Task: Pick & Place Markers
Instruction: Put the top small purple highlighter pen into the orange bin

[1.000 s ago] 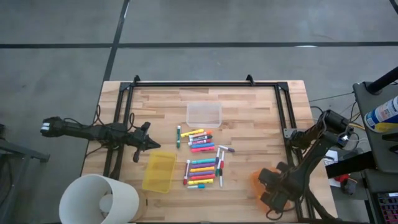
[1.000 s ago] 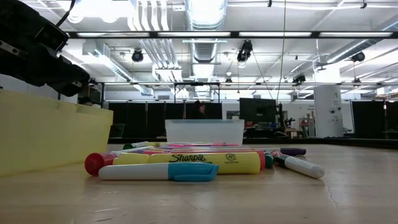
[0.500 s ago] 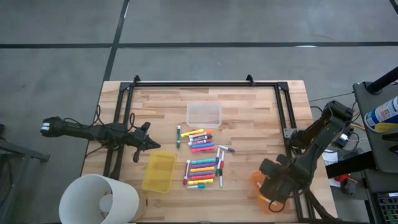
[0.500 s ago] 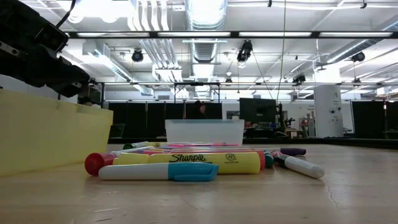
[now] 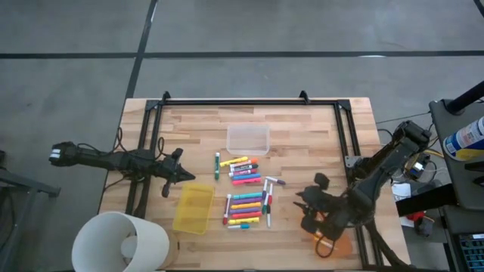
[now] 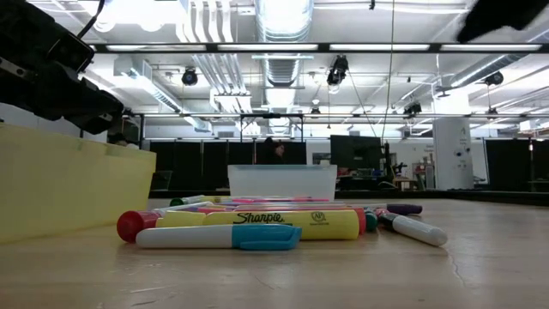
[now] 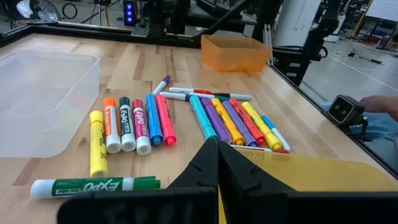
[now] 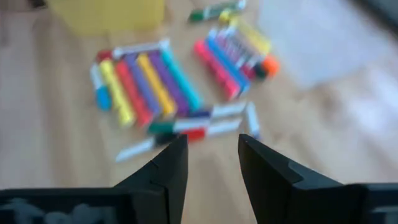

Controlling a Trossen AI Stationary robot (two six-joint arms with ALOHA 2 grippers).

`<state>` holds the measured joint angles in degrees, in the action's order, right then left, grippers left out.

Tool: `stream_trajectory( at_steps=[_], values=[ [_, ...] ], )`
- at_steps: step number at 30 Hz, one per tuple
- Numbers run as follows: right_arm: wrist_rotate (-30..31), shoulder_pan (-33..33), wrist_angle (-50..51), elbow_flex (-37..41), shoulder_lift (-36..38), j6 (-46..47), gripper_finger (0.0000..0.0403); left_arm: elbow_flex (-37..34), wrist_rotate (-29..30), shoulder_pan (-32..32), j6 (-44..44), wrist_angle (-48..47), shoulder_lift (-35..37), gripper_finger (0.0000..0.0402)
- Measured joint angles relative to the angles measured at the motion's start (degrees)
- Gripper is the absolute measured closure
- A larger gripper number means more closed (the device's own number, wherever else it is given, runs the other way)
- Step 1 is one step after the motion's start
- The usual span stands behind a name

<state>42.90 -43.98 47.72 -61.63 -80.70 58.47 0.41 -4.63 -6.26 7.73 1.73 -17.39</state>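
On the table: pale wood-plank top (image 5: 302,128) with a black frame (image 5: 234,101) round its edge, both arms over it.
Room: grey floor around the table; in the low view a big hall beyond with strip lights, ducts and dark screens.
White bucket: (image 5: 121,242) off the table corner, on the near side of the left pincer.
Clear bin: (image 5: 248,138) out ahead of the left pincer, past the markers' far end.
Yellow bin: (image 5: 193,208) just beside the left pincer's tip.
Orange bin: (image 7: 236,52) right under the right arm, mostly hidden from above.
Right pincer: (image 5: 305,202) fingers apart, nothing between them, over bare wood, markers just ahead!
Left pincer: (image 5: 181,176) fingers pressed together, empty, hanging by the yellow bin.
Markers: (image 5: 246,193) lying loose in two bunches between the two pincers, a few more in the orange bin.
Writing: "Sharpie" on the yellow marker (image 6: 273,223) in the low view; "EXPO" on the green marker (image 7: 93,185) nearest the left pincer.
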Motion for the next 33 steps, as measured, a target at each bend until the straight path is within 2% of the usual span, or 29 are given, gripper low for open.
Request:
stream_trajectory(
  at_steps=[5, 10, 13, 23, 33],
  values=[
    [4.63, 4.09, -1.68, 0.0, -1.98, -9.79, 0.0268, 0.01, 0.0, -0.01, 0.0, -0.06, -0.01, 0.0401],
    [13.64, 7.79, -1.54, 0.29, -3.85, -12.83, 0.0262, 0.0, 0.0, 0.0, 0.0, -0.1, 0.0, 0.0401],
    [13.64, 10.6, -1.42, 0.78, -4.76, -13.98, 0.0263, 0.02, 0.0, 0.0, 0.0, -0.12, 0.0, 0.0401],
    [2.11, 19.69, -3.94, 5.87, -5.64, -14.91, 0.0282, 0.01, 0.0, -0.02, 0.0, -0.12, -0.02, 0.0401],
    [-13.61, 26.5, -22.57, 11.43, -5.74, -27.37, 0.0304, 0.0, 0.0, 0.0, 0.0, -0.12, 0.0, 0.0401]
  ],
)
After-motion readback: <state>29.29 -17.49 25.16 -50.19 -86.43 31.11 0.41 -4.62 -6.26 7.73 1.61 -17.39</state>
